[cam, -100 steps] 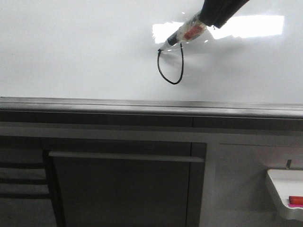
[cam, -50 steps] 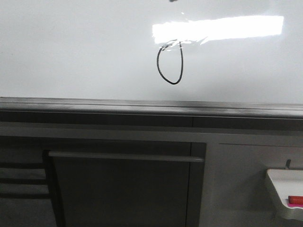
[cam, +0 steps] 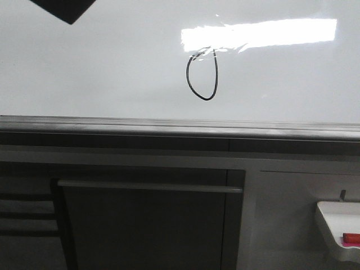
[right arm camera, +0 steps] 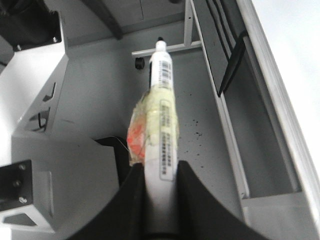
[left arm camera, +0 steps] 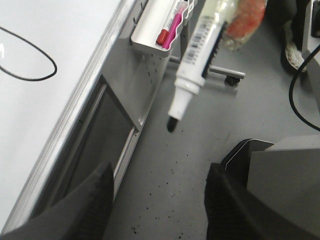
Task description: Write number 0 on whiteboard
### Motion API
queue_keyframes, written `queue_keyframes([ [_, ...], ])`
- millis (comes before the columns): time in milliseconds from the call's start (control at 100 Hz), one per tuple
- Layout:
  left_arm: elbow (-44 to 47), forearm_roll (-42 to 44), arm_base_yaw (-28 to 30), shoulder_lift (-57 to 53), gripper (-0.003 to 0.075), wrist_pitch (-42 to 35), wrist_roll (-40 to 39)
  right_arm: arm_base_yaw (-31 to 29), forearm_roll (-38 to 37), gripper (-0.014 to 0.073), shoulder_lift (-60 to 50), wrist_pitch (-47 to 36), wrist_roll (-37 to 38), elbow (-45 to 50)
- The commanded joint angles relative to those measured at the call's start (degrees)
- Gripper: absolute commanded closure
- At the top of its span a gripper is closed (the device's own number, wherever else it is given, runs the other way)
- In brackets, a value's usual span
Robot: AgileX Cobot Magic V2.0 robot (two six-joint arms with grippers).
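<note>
Ink on the whiteboard (cam: 101, 62) forms the number 0 (cam: 202, 76), a thin black oval taller than wide, with a small overlapping tail at its top. We take that oval as our landmark. It sits just under a bright strip of glare on the glossy surface and well above the board's grey metal rail (cam: 169, 126). Up and far to the left of it we see a dark wedge (cam: 62, 8) cutting into the frame's edge; we cannot tell what it belongs to. Down and far to the right of the oval, below the rail, hangs a small white tray (cam: 329, 225) with a red marker (cam: 351, 238) in it.

Our right gripper (right arm camera: 160, 190) is clamped on a white marker (right arm camera: 162, 100), whose barrel is wrapped in yellowish tape with an orange patch; the pen stands off the board, over the grey floor (right arm camera: 100, 90).

Our left gripper (left arm camera: 157, 200) has its dark fingers (left arm camera: 85, 205) spread wide with nothing between them. From that wrist we see the oval's lower curve (left arm camera: 30, 60) on the board, and the taped marker (left arm camera: 195, 75) floating clear of the surface.
</note>
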Motion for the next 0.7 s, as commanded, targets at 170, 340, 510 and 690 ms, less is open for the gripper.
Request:
queue_keyframes([
  [170, -6.68, -4.18, -2.53, 4.17, 0.0344, 2.53, 6.46, 3.31, 2.98, 0.063, -0.79, 0.79, -11.63, -1.27],
  [340, -8.94, -4.18, -7.46, 6.84, 0.0344, 3.09, 6.66, 3.92, 2.98, 0.063, -0.11, 0.18, -15.71, -1.27],
  [510, -9.56, -3.19, -9.85, 7.27, 0.0344, 2.72, 6.66, 3.92, 2.98, 0.063, 0.15, -0.73, -15.71, -1.27],
  [690, -9.56, -3.11, -9.85, 7.27, 0.0345, 2.72, 6.66, 3.92, 2.98, 0.063, 0.15, -0.31, -15.71, -1.27],
])
